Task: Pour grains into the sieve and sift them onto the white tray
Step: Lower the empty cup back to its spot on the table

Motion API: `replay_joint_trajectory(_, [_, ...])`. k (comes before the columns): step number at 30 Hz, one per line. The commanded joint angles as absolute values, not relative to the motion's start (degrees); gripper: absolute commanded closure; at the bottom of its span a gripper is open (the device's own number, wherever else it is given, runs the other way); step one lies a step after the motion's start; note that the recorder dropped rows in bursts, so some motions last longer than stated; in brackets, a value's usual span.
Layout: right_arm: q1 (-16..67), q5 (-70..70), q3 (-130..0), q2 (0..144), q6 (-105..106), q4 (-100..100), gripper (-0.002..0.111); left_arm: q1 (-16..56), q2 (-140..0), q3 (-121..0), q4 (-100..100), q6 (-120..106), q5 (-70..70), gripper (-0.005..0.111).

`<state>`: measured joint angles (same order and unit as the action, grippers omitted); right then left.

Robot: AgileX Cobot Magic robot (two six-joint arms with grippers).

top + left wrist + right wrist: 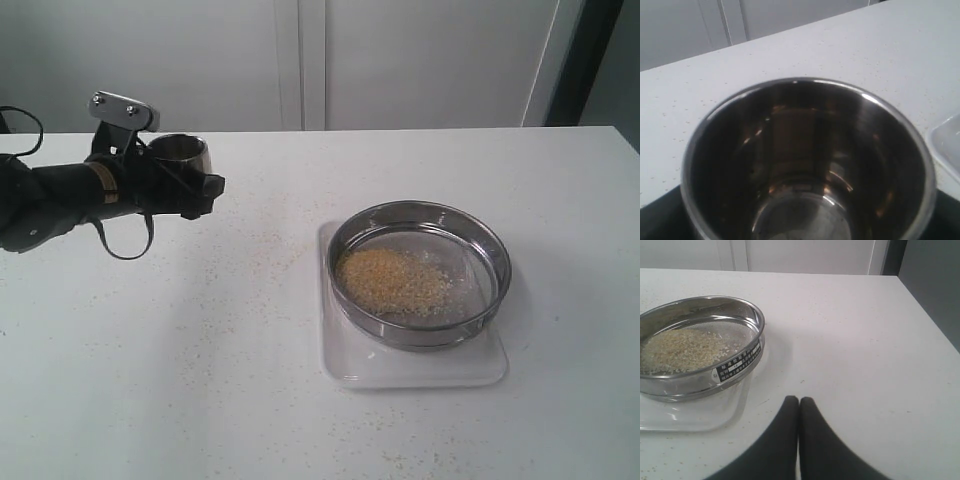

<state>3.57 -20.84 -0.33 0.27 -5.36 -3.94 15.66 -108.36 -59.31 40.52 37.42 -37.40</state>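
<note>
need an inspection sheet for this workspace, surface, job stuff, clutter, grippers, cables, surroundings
surface: white table, speckled with stray grains
job's things: sieve sits on the white tray; grains heaped on its mesh; steel cup upright, looks empty
clutter: nothing seen beyond the spilled bits
grippers: left gripper closed around the steel cup; right gripper shut, holding nothing, beside the tray
cables: black cable loops below the left arm
surroundings: pale panels behind the table
</note>
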Motion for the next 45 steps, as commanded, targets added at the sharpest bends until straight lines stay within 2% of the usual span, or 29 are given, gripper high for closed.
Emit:
replay_joint_trajectory(1, [3.52,-20.03,0.00,0.00,-5.62,-4.28,0.108,11.34,-108.61,-54.23,43.44,38.74,-48.58,0.107])
replay_joint_trajectory(4, [3.52,-20.03,0.00,0.00,-5.62,-4.28,0.108,8.45,-108.61,-50.11,45.97,38.66,-50.54,0.107])
replay_joint_trajectory(12, [3.52,-20.03,0.00,0.00,-5.62,-4.28,0.108,6.31,-108.61,-45.48,54.72,38.45,-57.12,0.107])
replay_joint_trajectory(19, [3.52,-20.03,0.00,0.00,-5.62,-4.28,0.108,6.31,-108.61,-43.05,63.17,35.32,-58.62,0.107])
replay_joint_trajectory(45, [3.52,-20.03,0.00,0.00,-6.32,-4.28,0.108,6.31,-114.67,-41.75,71.02,31.03,-58.66,0.107])
